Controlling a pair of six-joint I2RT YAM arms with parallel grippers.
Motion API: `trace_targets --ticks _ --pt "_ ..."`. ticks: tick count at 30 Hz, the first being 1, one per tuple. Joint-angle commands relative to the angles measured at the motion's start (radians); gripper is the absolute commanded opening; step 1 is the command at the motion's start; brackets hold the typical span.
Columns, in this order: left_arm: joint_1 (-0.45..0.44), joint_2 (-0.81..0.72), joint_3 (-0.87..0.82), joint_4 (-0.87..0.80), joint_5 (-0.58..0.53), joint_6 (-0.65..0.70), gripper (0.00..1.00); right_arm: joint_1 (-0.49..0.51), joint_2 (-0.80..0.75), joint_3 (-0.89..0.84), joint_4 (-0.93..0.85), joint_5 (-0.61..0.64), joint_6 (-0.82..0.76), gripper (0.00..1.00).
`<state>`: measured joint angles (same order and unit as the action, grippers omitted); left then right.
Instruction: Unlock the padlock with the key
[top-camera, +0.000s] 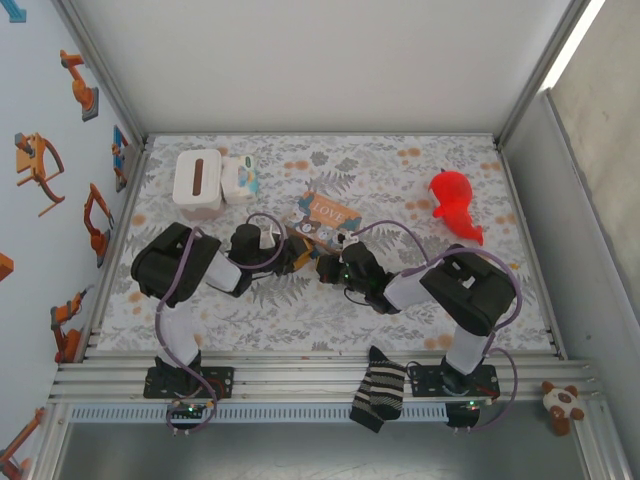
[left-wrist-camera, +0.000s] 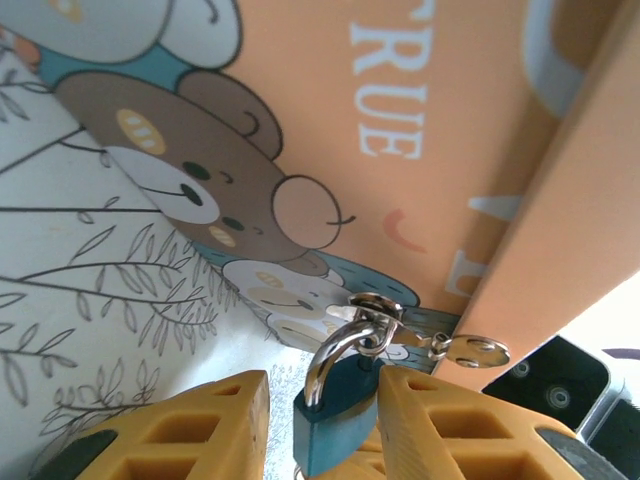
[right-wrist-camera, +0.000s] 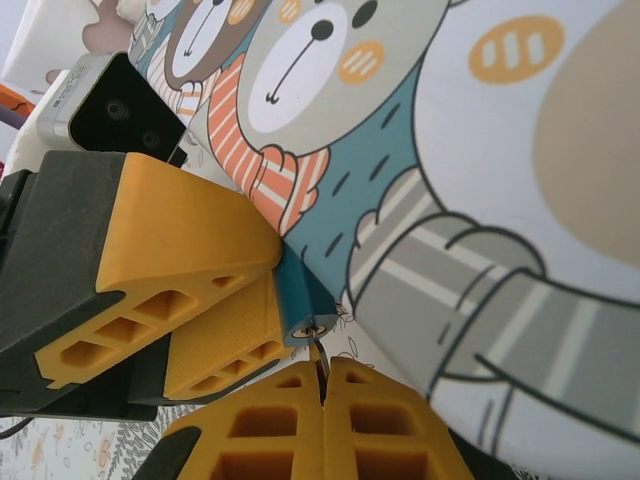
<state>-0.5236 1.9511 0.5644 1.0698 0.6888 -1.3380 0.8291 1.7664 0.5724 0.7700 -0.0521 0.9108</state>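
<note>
The padlock (left-wrist-camera: 335, 430) hangs at the box's (left-wrist-camera: 450, 150) near edge, its lower body cut off in the left wrist view. The key (right-wrist-camera: 319, 362) is a barely visible sliver at its end. The left gripper (left-wrist-camera: 322, 405) is closing around the padlock, and the right gripper (right-wrist-camera: 322, 390) pinches the key. The left arm (top-camera: 185, 265) and right arm (top-camera: 465, 290) bend inward toward each other.

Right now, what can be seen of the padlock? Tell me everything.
The padlock is tiny: a teal-blue body and a thin shiny silvery shackle curving up to a small ring on the box's metal latch. It is between the yellow fingers of the left end effector, against the bear-printed box. In the right wrist view its keyhole end faces the right end effector, whose shut fingers hold the key at the keyhole. Whether the shackle is released is unclear.
</note>
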Motion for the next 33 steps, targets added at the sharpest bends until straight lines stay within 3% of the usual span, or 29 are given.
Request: trace_targets --ticks 1,18,25,30,33 --pt "-0.013 0.025 0.020 0.032 -0.005 -0.023 0.33 0.018 -0.027 0.042 0.020 0.010 0.056 0.00" --pt "-0.018 -0.012 0.025 -0.026 -0.022 0.001 0.21 0.025 -0.037 0.031 0.018 0.052 0.116 0.00" --pt "-0.018 -0.064 0.028 -0.091 -0.033 0.027 0.12 0.025 -0.102 -0.019 0.011 0.104 0.111 0.26" --pt "-0.018 -0.092 0.041 -0.135 -0.037 0.034 0.09 0.024 -0.187 -0.077 -0.025 0.155 0.072 0.34" --pt "-0.018 -0.106 0.049 -0.151 -0.039 0.029 0.09 0.024 -0.283 -0.093 -0.119 0.184 -0.036 0.36"
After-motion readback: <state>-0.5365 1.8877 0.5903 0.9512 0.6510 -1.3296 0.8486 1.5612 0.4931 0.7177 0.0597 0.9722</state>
